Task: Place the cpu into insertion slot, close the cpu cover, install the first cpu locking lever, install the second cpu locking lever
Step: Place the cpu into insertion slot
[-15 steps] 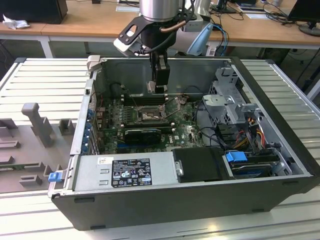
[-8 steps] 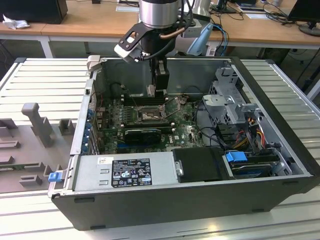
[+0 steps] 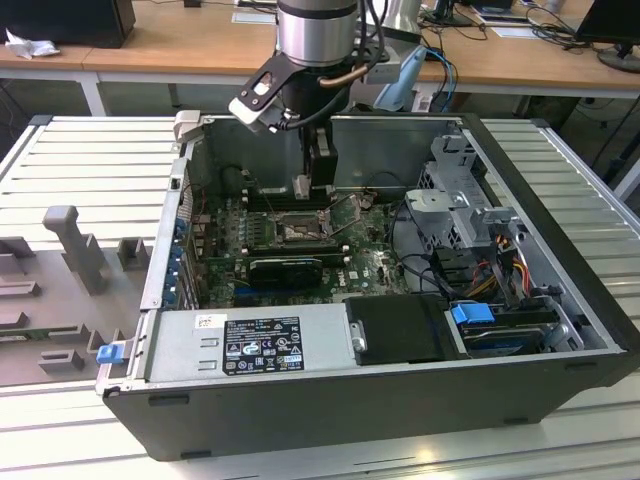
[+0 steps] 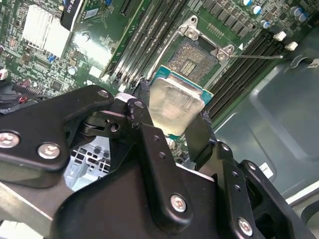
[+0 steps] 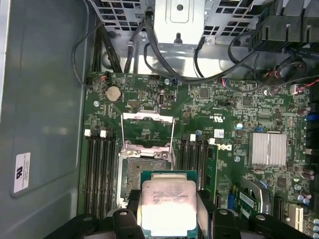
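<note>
A ribbed metal bench carries an open grey computer case lying on its side, with wooden desks behind it in the exterior view. The arm reaches down into the case from above. On the case floor lies the green motherboard, which the first wrist view shows with black cables along one edge and a finned silver heatsink. Long black memory slots run on both sides of the socket area. The black tool hangs low over the middle of the board and is clenched on the cpu, one finger on each of two opposite edges, silvery top facing the cameras in both wrist views. The cpu cover stands swung open at the far side of the socket, its window showing board behind it. The insertion slot is bare, its contact field exposed. The cpu sits over the socket's near edge, overlapping it only partly and not seated; whether it touches the rim cannot be told.
</note>
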You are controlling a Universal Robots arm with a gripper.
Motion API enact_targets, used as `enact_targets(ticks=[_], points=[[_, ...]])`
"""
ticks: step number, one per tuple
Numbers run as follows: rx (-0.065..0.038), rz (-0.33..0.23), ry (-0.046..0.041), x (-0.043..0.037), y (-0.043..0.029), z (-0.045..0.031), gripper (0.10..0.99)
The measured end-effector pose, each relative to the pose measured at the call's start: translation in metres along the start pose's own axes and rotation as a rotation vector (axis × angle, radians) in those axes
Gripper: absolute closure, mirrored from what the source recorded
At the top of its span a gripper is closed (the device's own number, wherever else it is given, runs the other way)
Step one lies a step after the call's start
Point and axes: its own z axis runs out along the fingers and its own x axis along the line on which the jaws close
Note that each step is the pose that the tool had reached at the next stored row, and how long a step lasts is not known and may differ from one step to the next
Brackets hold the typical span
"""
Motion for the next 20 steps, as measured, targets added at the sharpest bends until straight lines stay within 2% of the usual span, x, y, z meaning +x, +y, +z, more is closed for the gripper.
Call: enact_targets(ticks=[12, 20], points=[[0.0, 0.01, -0.0018, 0.0054, -0.0011, 0.0257, 0.557], [0.0, 0.01, -0.0018, 0.0052, -0.0016, 0.034, 0.557]])
